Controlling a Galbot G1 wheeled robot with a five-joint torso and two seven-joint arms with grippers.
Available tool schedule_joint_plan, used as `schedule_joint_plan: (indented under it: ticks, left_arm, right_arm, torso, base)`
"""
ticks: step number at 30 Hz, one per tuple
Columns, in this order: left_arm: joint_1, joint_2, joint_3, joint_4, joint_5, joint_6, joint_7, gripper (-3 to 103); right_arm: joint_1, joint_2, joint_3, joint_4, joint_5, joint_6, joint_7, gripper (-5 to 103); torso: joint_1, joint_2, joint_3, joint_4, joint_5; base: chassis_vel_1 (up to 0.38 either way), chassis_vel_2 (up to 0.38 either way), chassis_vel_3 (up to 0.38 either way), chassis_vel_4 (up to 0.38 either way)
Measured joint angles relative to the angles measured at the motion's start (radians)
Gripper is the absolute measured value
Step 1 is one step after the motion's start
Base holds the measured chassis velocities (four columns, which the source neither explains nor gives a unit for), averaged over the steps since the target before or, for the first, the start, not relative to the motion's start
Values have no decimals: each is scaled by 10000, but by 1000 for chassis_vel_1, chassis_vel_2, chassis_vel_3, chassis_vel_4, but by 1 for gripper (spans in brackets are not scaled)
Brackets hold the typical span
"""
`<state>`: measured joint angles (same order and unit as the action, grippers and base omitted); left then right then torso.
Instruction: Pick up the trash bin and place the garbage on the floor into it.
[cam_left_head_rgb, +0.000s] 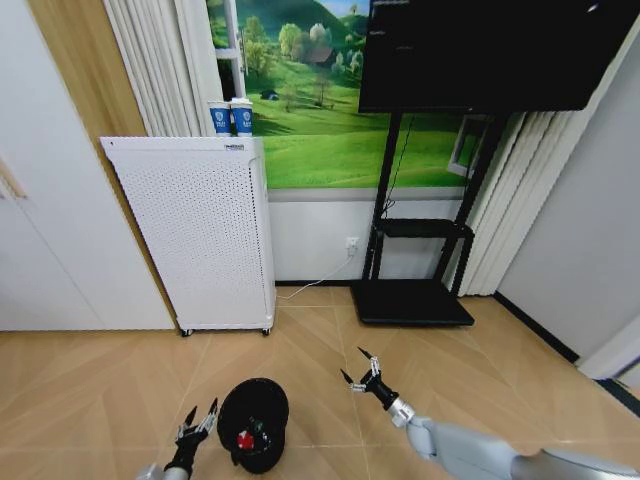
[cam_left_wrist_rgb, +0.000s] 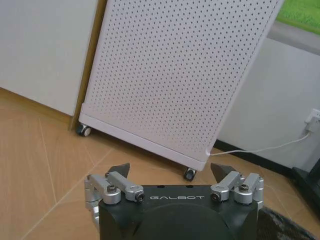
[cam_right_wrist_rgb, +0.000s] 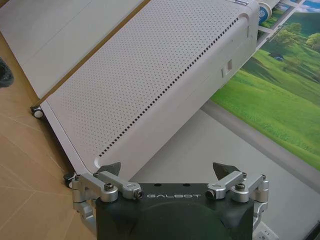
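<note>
Fingers of the left gripper (cam_left_head_rgb: 200, 413) are apart, low over the wooden floor (cam_left_head_rgb: 100, 380), just beside the trash bin (cam_left_head_rgb: 254, 424). The bin stands on the floor before the white cabinet (cam_left_head_rgb: 195, 235), with red garbage (cam_left_head_rgb: 245, 440) inside. The right gripper (cam_left_head_rgb: 358, 368) hangs further right, fingers also apart, holding nothing.

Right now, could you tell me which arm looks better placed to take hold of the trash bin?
Probably the left: the left gripper, open, sits right beside the trash bin on the floor. The right gripper, also open, is farther off.
</note>
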<state>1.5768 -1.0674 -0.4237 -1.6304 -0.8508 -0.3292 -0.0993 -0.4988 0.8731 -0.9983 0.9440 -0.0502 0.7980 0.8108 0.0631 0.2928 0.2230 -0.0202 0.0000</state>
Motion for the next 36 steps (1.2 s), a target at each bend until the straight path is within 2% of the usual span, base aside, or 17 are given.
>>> schedule_joint_plan:
  ticks: [1,2,3,6,8,9,12,13,15,22,25,26,28,31,33,34,36]
  left_arm:
    - [78,78,-87,-305,-59,128,-184,92]
    - [202,182,-257,-680,-160,274,-58,97]
    - [202,182,-257,-680,-160,274,-58,97]
    - [352,474,-591,-1136,-155,307,506,100]
    - [526,998,-1065,-1561,-383,376,803,100]
    - [526,998,-1065,-1561,-383,376,803,100]
    - [700,1481,-1517,-1645,-548,381,982,100]
    - [700,1481,-1517,-1645,-548,381,982,100]
    - [946,1717,-1929,-1597,-752,372,1111,100]
    - [1692,1750,-2608,-1728,-946,375,1083,100]
    - [2323,2118,-3527,-1804,-1354,375,837,100]
    - [2323,2118,-3527,-1804,-1354,375,837,100]
    - [2904,2246,-4314,-2116,-1660,377,735,100]
    - [3315,2306,-4844,-2454,-1895,424,700,100]
    - [3921,2563,-5709,-3112,-2332,528,677,100]
    - [3921,2563,-5709,-3112,-2332,528,677,100]
    - [4152,2867,-6221,-3705,-2701,667,518,100]
  right_arm:
    - [68,-95,59,60,60,0,-5,100]
    - [149,-212,152,166,213,0,-16,100]
    - [149,-212,152,166,213,0,-16,100]
    - [273,-399,522,459,877,-17,-209,100]
    - [379,-481,1270,603,2554,-366,-556,100]
    - [379,-481,1270,603,2554,-366,-556,100]
    - [398,-386,1952,18,4455,-636,-913,100]
    - [398,-386,1952,18,4455,-636,-913,100]
    - [104,-396,2401,-671,5708,-886,-1149,100]
    - [-649,-687,3229,-697,6454,-1116,-1191,100]
    - [-1125,-796,4095,-562,6604,-1119,-1187,100]
    - [-1125,-796,4095,-562,6604,-1119,-1187,100]
    - [-1623,-801,4992,-191,6413,-1122,-1191,100]
    - [-1945,-902,5536,151,6232,-1109,-1316,100]
    - [-2252,-1437,6095,1113,6304,-966,-1745,100]
    - [-2252,-1437,6095,1113,6304,-966,-1745,100]
    - [-2229,-2072,6199,2194,6835,-944,-2177,100]
  torso:
    - [0,0,0,0,0]
    - [0,0,0,1,0]
    - [0,0,0,1,0]
    - [9,24,19,-1,0]
    - [29,95,63,0,-1]
    - [29,95,63,0,-1]
    - [44,136,95,1,-1]
    - [44,136,95,1,-1]
    - [85,254,178,-1,1]
    - [161,493,331,-2,-3]
    - [226,687,462,-2,-2]
    - [226,687,462,-2,-2]
    - [269,811,543,-2,0]
    - [301,881,585,0,6]
    - [351,1015,664,0,3]
    - [351,1015,664,0,3]
    - [390,1150,755,-3,0]
  base:
    - [0,0,0,0]
    - [0,0,0,0]
    - [0,0,0,0]
    - [0,0,0,0]
    - [0,0,0,0]
    - [0,0,0,0]
    - [0,0,0,0]
    - [0,0,0,0]
    - [0,0,0,0]
    - [0,0,0,0]
    - [0,0,0,0]
    - [0,0,0,0]
    - [0,0,0,0]
    - [0,0,0,0]
    - [0,0,0,0]
    - [0,0,0,0]
    - [0,0,0,0]
